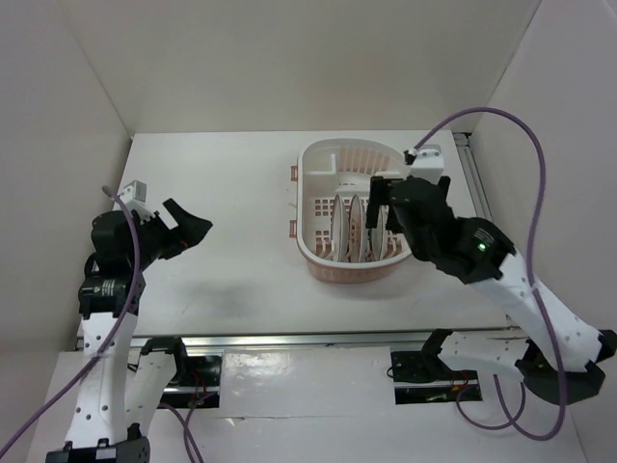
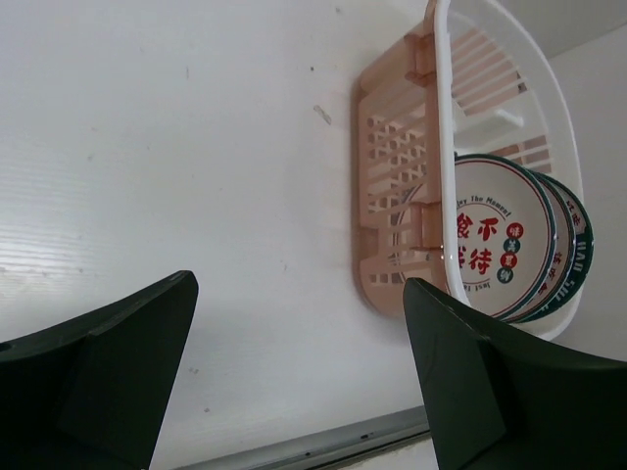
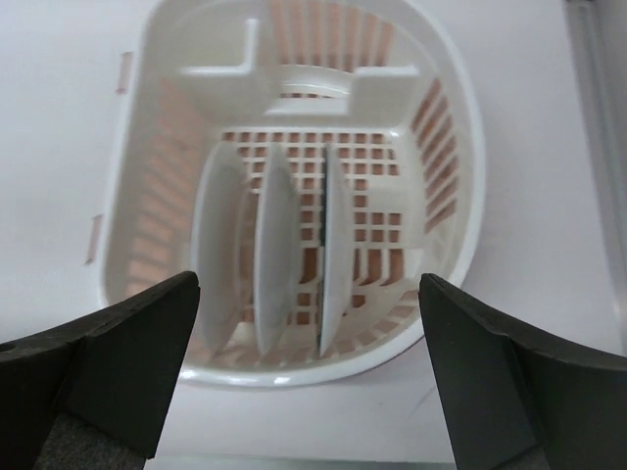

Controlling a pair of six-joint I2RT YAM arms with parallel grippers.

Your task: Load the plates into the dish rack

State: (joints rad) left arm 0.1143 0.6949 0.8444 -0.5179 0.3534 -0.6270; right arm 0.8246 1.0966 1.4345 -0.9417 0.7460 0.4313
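Three plates stand on edge, side by side, in the pale pink dish rack (image 1: 318,159). The right wrist view shows them as thin white edges: left plate (image 3: 220,245), middle plate (image 3: 274,245), right plate (image 3: 335,235). In the left wrist view the nearest plate (image 2: 495,235) is white with red and green characters, and dark rims show behind it. My right gripper (image 1: 381,207) hovers open over the rack's near right side with nothing between its fingers (image 3: 137,343). My left gripper (image 1: 183,227) is open and empty, far left of the rack (image 2: 392,176).
White walls enclose the table on the left, back and right. A metal rail (image 1: 328,340) runs along the near edge. The rack (image 3: 460,127) has a raised white divider at its far end. A purple cable (image 1: 511,125) arcs above the right arm.
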